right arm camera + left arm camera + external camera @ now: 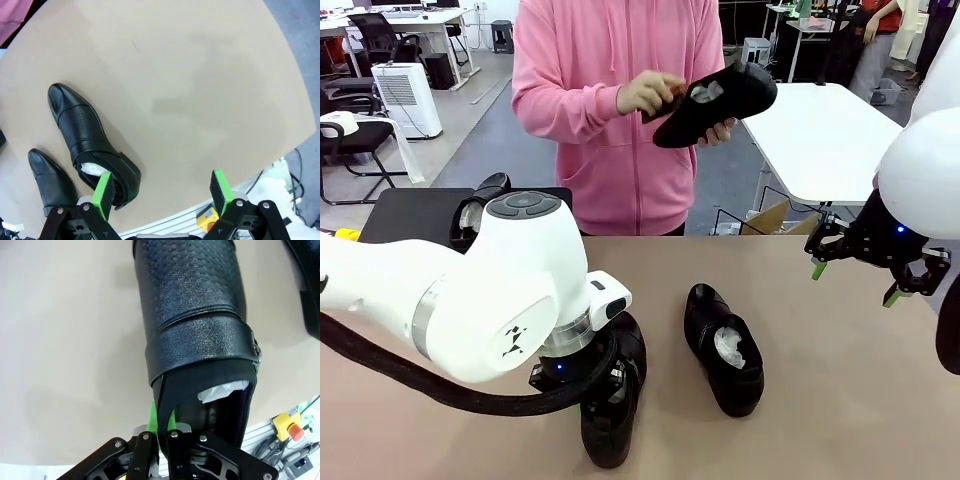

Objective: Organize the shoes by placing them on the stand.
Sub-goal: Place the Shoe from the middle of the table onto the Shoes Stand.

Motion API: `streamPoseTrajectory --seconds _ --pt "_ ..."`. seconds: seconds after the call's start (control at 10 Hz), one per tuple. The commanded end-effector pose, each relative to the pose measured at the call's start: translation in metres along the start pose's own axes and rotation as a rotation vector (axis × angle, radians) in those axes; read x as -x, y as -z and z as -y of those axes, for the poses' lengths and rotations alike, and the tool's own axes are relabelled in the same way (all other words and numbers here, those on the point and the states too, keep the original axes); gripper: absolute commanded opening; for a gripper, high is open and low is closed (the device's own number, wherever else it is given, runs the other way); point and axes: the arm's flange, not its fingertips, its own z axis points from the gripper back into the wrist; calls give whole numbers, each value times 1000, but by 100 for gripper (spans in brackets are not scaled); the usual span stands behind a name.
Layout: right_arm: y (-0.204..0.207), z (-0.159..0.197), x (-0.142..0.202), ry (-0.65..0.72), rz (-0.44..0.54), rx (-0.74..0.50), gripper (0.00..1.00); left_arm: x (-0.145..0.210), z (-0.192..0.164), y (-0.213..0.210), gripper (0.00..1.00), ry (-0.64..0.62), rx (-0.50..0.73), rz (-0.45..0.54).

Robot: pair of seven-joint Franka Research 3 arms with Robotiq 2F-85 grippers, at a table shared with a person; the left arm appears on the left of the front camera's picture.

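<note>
– Left fingers [154,419], nearest us, are clamped on the heel wall of one shoe [192,305], one pad inside the opening and one outside. How do I carry it well?

– Lift straight up before swinging. That thin collar may slip, so I'd keep the toe level and go slowly. Whether the sole is off the table [840,400], I cannot tell.

– Where to?

– The stand [405,215] sits at about 10 o'clock from that shoe, behind the left arm. Set it flat beside what looks like a fourth shoe [480,195] on it.

– Anything inside?

– Crumpled white paper [222,389] shows at the toe end of the opening, ahead of the inner pad. Take care not to drag it out.

– And the others?

– A second shoe [725,350] lies at 3 o'clock, also stuffed with paper, apart from the right fingers [103,194], which hang spread and empty. A third shoe [720,100] is at 12 o'clock, in a person's hand [645,95].
</note>
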Motion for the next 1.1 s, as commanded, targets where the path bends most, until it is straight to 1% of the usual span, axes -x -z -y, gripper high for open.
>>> streamPoseTrajectory --seconds 0.0,0.1,0.2,0.3,0.4,0.5,0.6,0.7,0.8,1.0 --pt "0 0 -3 -11 -3 -14 100 -2 -6 -26 0 7 13 6" --pt "0 0 -3 -11 -3 -14 100 -4 -18 -46 0 -4 -6 36" --pt "0 0 -3 -11 -3 -14 100 -10 -34 -66 0 -38 -3 89" --pt "0 0 -3 -11 -3 -14 100 -22 -55 -86 0 -89 -11 185" --pt "0 0 -3 -11 -3 -14 100 -39 -76 -94 0 -106 -6 217" --pt "0 0 -3 -11 -3 -14 100 -61 -101 -97 0 -154 -9 269" --pt "0 0 -3 -11 -3 -14 100 -79 -122 -102 0 -192 -17 341" --pt "0 0 -3 -11 -3 -14 100 -97 -136 -108 0 -215 -14 412" --pt "0 0 -3 -11 -3 -14 100 -121 -147 -108 0 -234 -26 468" --pt "0 0 -3 -11 -3 -14 100 -149 -155 -109 0 -214 -79 534"
